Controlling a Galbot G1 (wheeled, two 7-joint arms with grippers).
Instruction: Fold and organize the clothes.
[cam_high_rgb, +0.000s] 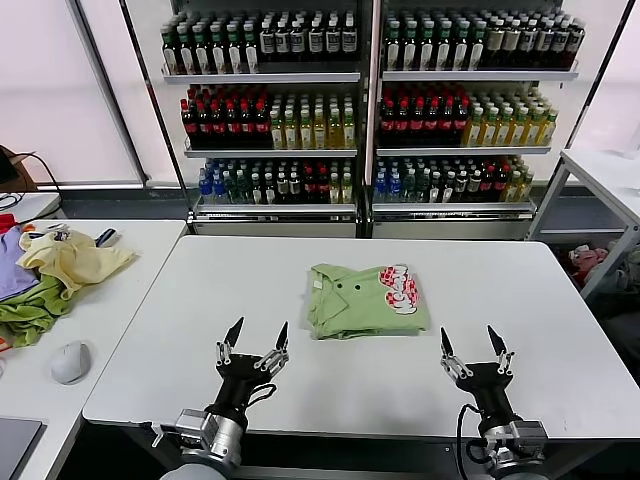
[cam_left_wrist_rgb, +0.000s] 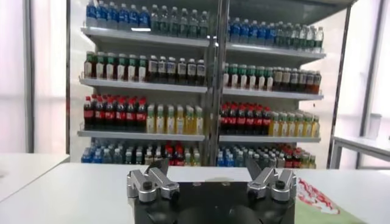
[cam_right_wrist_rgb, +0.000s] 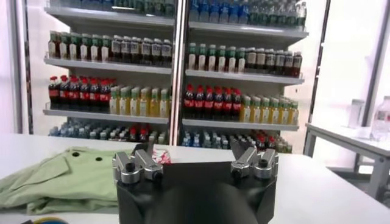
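Note:
A light green shirt lies folded into a neat rectangle at the middle of the white table, collar buttons and red-pink print facing up. My left gripper stands open near the front edge, to the shirt's near left, with nothing between its fingers. My right gripper is open too, near the front edge and to the shirt's near right. In the right wrist view the green shirt lies beyond the right gripper. The left wrist view shows only a corner of the shirt beside the left gripper.
A side table on the left carries a heap of yellow, green and purple clothes and a grey mouse. Shelves of bottles stand behind the table. Another white table is at the far right.

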